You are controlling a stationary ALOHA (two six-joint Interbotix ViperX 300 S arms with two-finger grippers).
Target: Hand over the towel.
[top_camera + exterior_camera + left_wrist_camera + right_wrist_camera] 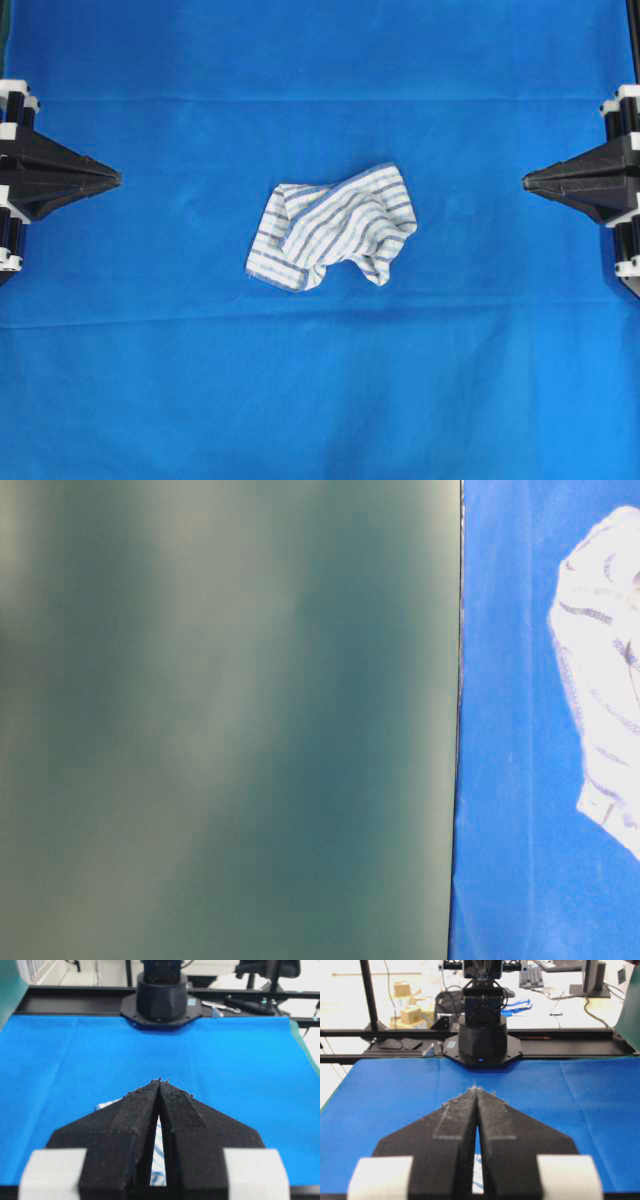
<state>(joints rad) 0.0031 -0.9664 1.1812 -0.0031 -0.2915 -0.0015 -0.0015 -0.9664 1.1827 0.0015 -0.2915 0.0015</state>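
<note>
Centrally on the bench (pixel 120 400), which is covered by a plain blue tablecloth (pixel 320 60), lies the towel (pixel 333 228): a small white cloth with thin blue-grey parallel stripes, crumpled into a loose, roughly four-cornered heap. It rests between the two arms and well apart from both.

The left gripper (pixel 113 179) points in from the left edge of the overhead view and the right gripper (pixel 528 181) from the right edge. In both wrist views the jaws are clenched tip to tip with nothing between them, and a sliver of striped fabric shows through the narrow slot lower down. Neither gripper touches the towel.

Handling, as judged from its appearance: the towel looks light, soft and limp. It should drape and sag when lifted rather than keep its shape, and it is unlikely to be damaged by a firm pinch. It is not slippery in the manner of a hard object, but a thin single layer could slide out of a shallow grip.

Suggested hold: the raised fold running across the upper middle of the heap, or the bunched upper right corner, where several layers offer bulk above the tablecloth. A flat edge lying flush on the tablecloth is the poorer choice.

The table-level view is largely blocked by a blurred grey-green surface (pixel 220 720); the pale shape at its right margin is probably the towel.
</note>
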